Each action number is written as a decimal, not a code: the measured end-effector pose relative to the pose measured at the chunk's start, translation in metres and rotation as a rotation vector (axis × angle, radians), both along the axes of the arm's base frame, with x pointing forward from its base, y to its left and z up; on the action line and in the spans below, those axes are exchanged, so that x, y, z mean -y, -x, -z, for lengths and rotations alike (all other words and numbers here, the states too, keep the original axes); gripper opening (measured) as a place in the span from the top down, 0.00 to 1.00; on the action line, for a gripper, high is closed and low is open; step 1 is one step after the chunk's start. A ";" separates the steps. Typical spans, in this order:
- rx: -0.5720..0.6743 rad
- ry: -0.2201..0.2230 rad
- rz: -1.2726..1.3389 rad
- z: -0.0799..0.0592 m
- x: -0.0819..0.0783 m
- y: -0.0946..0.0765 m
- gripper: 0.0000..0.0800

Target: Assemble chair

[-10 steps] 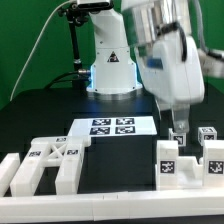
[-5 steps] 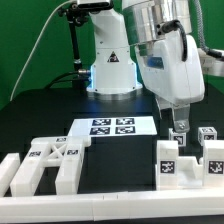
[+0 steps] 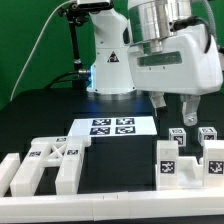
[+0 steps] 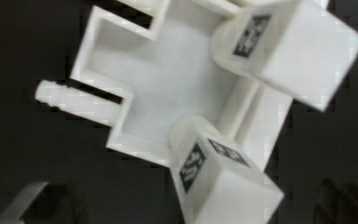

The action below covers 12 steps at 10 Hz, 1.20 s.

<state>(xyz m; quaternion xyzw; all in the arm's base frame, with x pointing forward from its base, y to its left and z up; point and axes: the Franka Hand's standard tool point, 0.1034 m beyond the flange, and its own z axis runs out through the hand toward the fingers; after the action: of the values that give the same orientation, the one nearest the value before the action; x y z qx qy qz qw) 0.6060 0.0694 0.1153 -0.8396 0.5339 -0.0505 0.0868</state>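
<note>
Your hand [image 3: 175,110] hangs spread wide and empty above the right cluster [image 3: 190,158] of chair parts. A left cluster [image 3: 48,162] makes two on the surface [image 3: 40,118]. The wrist view shows one notched slab [image 4: 149,90] with two tagged blocks [image 4: 282,50].

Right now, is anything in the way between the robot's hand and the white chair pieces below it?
No, nothing I can see is in the way. The open hand hangs above the chunky white plastic chair pieces with black-and-white tags on the exterior view's right, with only air between them.
</note>
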 end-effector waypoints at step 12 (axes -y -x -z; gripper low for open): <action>0.221 0.398 -0.962 0.026 0.041 0.011 0.19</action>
<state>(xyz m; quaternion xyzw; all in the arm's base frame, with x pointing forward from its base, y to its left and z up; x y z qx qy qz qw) 0.5948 0.0282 0.0890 -0.9794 0.0562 -0.1936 -0.0050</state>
